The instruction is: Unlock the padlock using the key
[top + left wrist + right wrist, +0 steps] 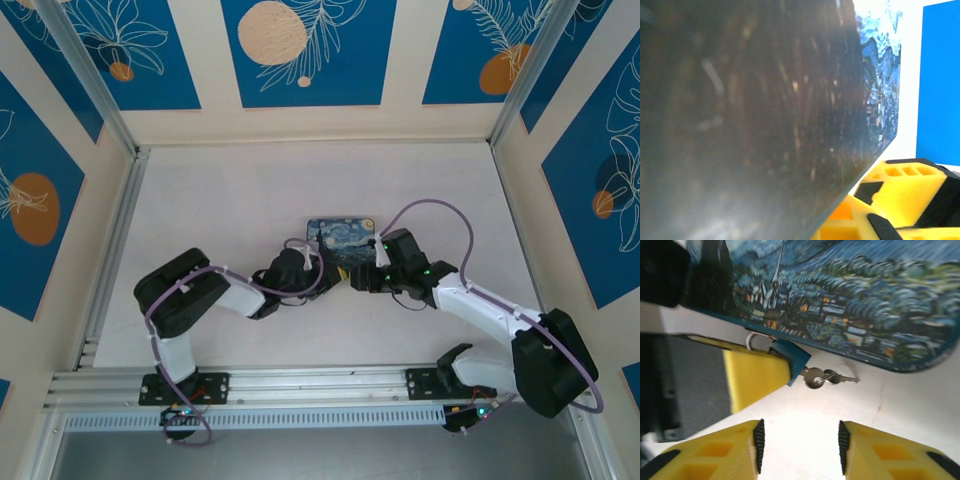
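Already in the padlock's keyhole, the key [832,377] with its small ring [814,377] is untouched, while the left pincer [318,265] sits closed at the lock's shackle corner, seemingly pinching it steady. The right pincer [800,440] hangs open and empty, short of the key. It would do best to slide forward low, straddle the key's head rather than the ring, and close squarely.

You look down on a pale desk [230,190] boxed in by cream walls [210,60] — blue panels [340,70] with white leaves and orange discs, evenly lit.
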You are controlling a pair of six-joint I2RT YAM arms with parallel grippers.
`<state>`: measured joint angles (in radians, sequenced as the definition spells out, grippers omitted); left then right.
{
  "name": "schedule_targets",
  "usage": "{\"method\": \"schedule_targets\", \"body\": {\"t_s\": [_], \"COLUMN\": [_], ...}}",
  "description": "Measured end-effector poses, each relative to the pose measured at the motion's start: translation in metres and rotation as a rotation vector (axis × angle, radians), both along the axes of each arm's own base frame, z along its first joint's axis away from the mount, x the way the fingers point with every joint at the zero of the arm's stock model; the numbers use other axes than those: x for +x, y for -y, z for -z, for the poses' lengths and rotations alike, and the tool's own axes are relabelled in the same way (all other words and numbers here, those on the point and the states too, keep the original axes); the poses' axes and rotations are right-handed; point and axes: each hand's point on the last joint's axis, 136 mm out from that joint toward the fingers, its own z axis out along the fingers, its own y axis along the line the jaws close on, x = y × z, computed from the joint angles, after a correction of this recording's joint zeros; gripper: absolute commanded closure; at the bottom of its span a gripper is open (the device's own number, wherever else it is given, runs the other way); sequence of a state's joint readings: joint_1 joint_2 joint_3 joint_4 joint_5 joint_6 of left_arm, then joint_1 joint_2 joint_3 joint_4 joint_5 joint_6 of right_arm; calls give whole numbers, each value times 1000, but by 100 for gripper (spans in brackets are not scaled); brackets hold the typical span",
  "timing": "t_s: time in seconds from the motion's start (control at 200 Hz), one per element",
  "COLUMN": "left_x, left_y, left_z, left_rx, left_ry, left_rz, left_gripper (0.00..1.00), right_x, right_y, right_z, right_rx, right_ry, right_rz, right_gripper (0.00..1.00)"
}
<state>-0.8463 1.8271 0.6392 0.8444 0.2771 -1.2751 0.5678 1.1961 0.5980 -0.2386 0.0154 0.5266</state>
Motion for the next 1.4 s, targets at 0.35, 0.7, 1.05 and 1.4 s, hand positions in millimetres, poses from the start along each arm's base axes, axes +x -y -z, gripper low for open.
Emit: {"method": "schedule_targets", "body": {"t_s": [0.35, 0.7, 1.05, 1.4], "left_x": [-5, -8, -4, -1], "left_y": [8, 11, 10, 10], "left_z": [-3, -4, -5, -7], "left_rx": [23, 22, 20, 14], "left_ry": [-57, -78, -84, -82], "left_rz": [59, 85, 79, 73], "left_gripper": [100, 100, 100, 100], "right_x": [-2, 1, 10, 17], "right_y": [2, -1, -2, -1], "right_z": [20, 31, 38, 35], "right_rx": [-198, -287, -377, -425], "right_ry": [90, 115, 135, 217], "right_rz": [-83, -121, -116, -83], "right_gripper": [60, 60, 64, 69]}}
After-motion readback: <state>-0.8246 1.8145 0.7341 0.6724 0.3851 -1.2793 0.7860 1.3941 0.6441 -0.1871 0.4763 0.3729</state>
